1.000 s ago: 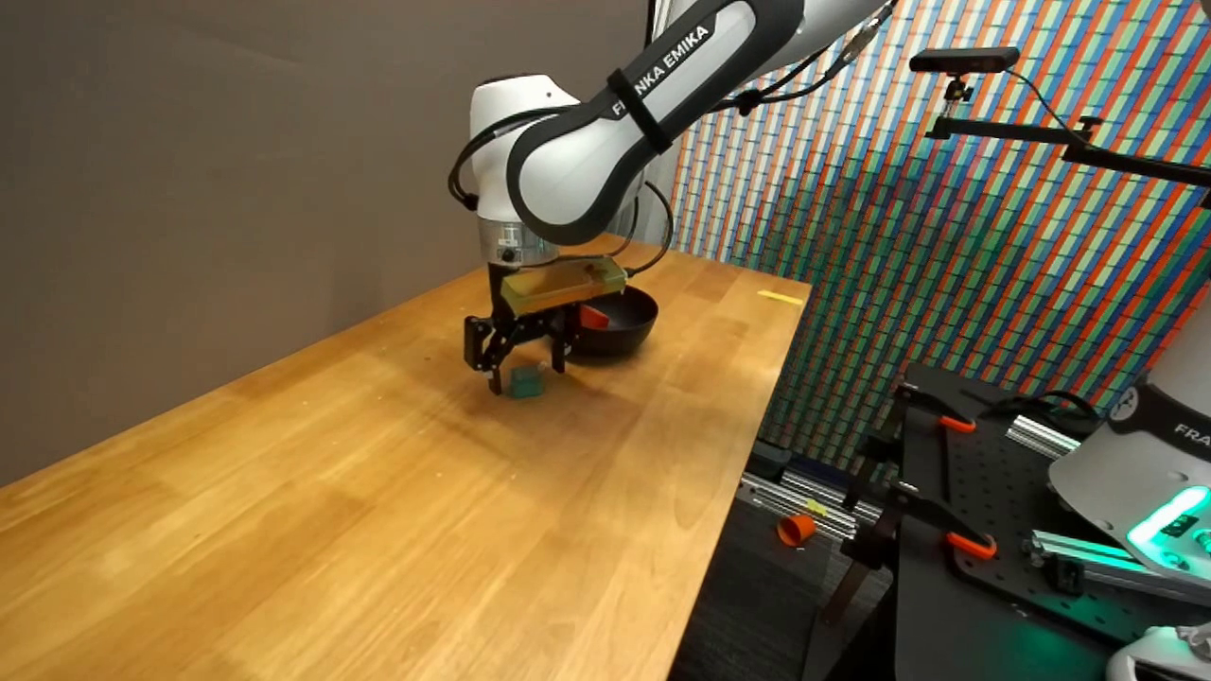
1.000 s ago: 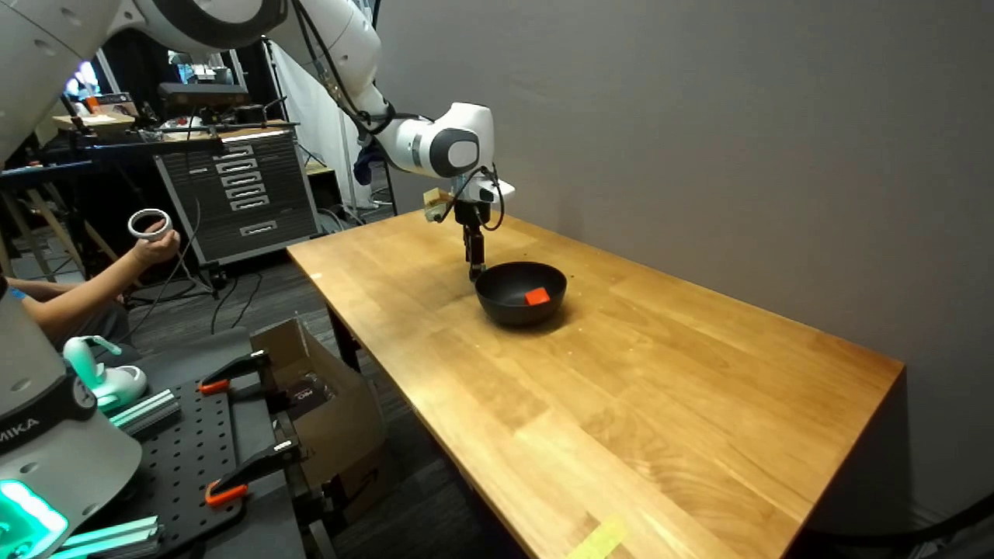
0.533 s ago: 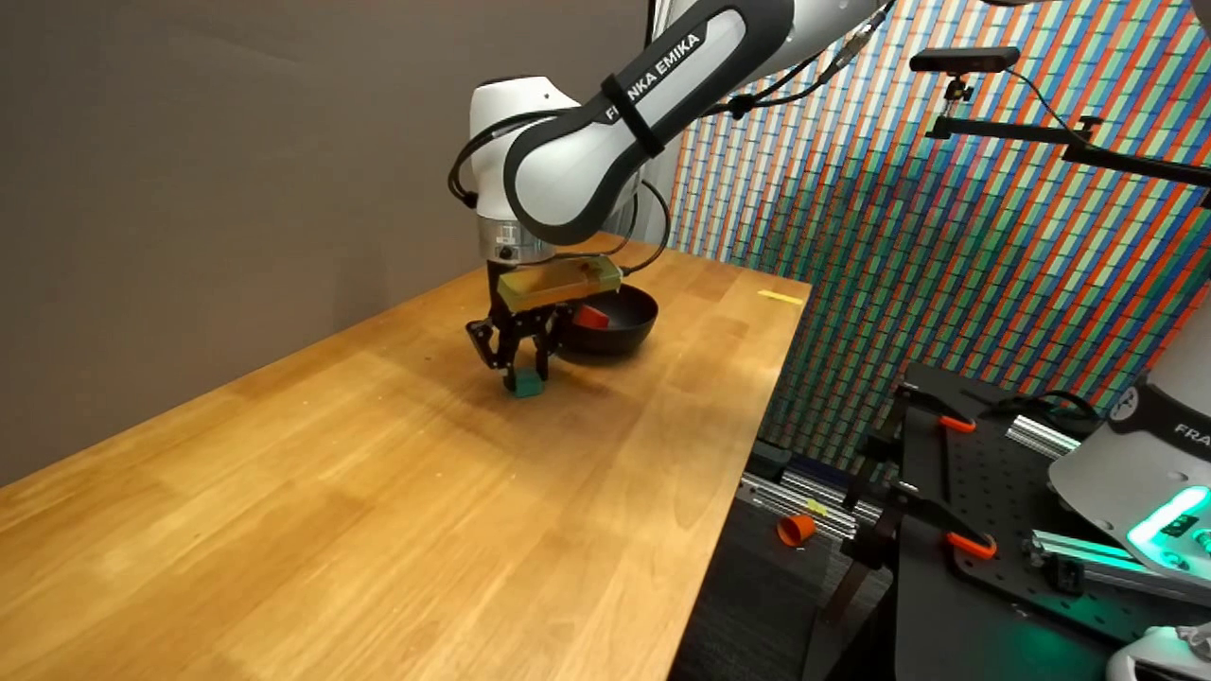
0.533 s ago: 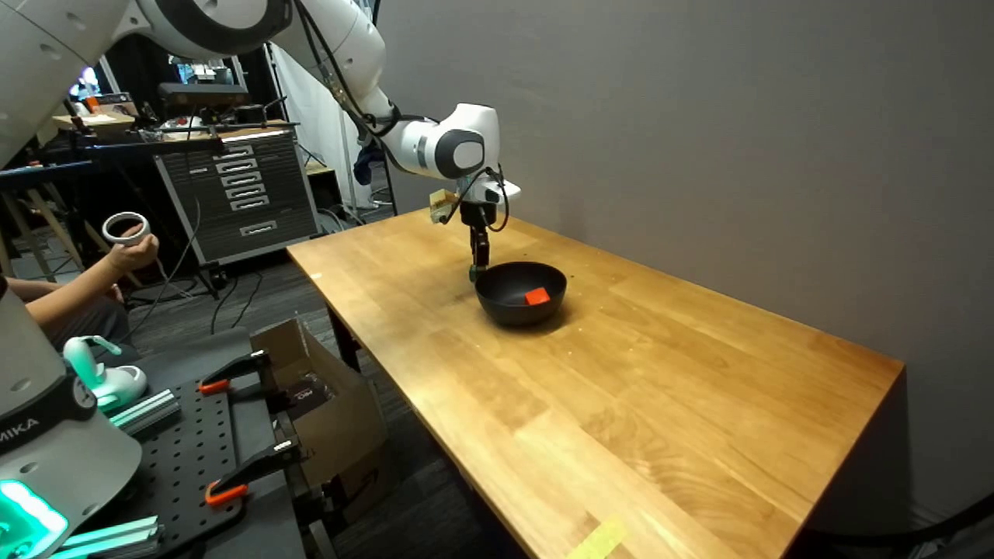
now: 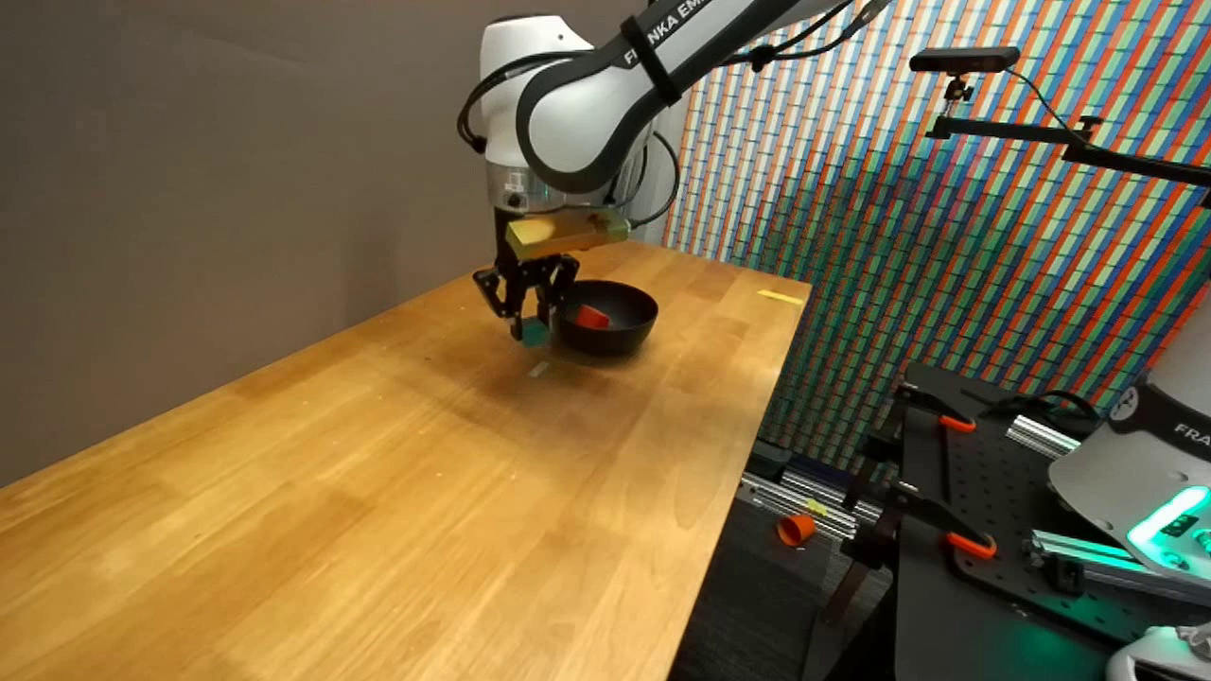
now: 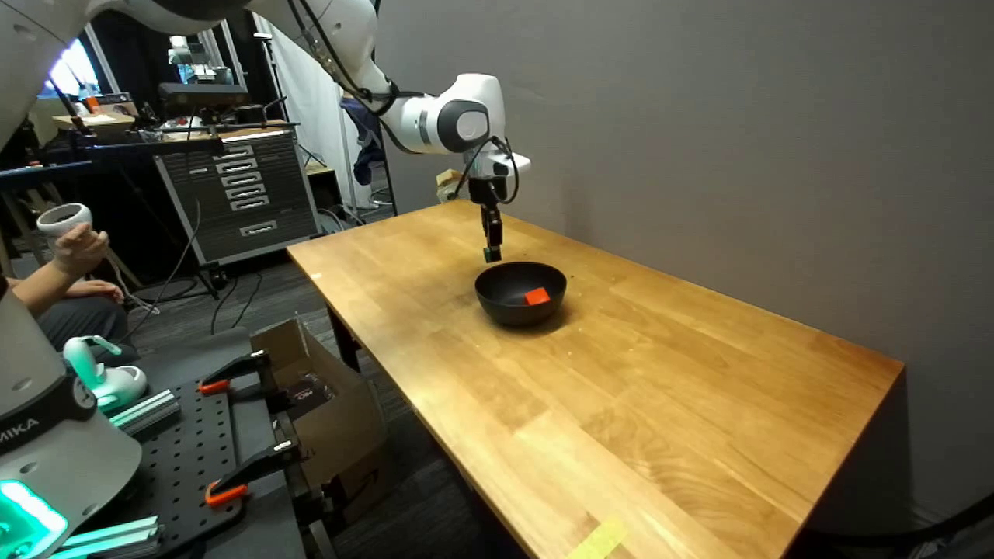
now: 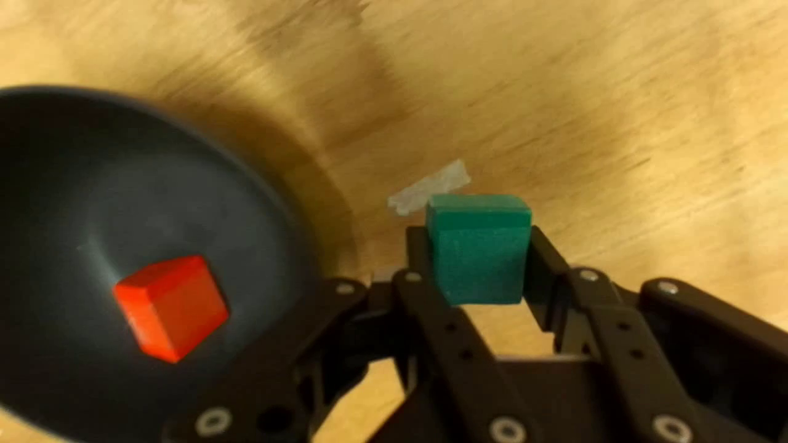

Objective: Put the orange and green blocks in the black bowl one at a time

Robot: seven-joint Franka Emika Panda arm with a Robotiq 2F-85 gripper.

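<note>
The gripper point(image 7: 480, 249) is holding the green block point(image 7: 483, 264) between two fingers point(image 7: 420, 249), which are standing partly closed and touching its opposite sides. The block is hanging above the table point(image 5: 397, 511), one end projecting past the fingertips in the wrist view. Below it, a pale scrap point(image 7: 431, 186) is lying on the wood. To the left in the same view, a strip of tabletop is separating the block from the curved rim of the black bowl point(image 7: 148, 197); the gripper is hiding part of that rim, so the spacing there is escaping view. The orange block point(image 7: 171, 307) is lying inside the bowl, turned askew. In an exterior view, the green block point(image 5: 535, 332) is appearing just beside the bowl's outer wall. In both exterior views, the gripper is hovering near the bowl, on the outer side of its rim, and a broad span of wood is extending from the bowl toward the camera. A grey wall point(image 5: 236, 189) is bounding one long side of the table; the opposite side is ending in a free edge, and the bowl is sitting between the two, apart from both. A piece of yellow tape point(image 5: 781, 297) is lying at that edge, near a corner. The arm point(image 5: 587, 128) is reaching in from beyond it. There, a strip of floor point(image 5: 757, 586) is separating the table from a black bench point(image 5: 946, 615) that is carrying the robot base point(image 5: 1126, 463).
</note>
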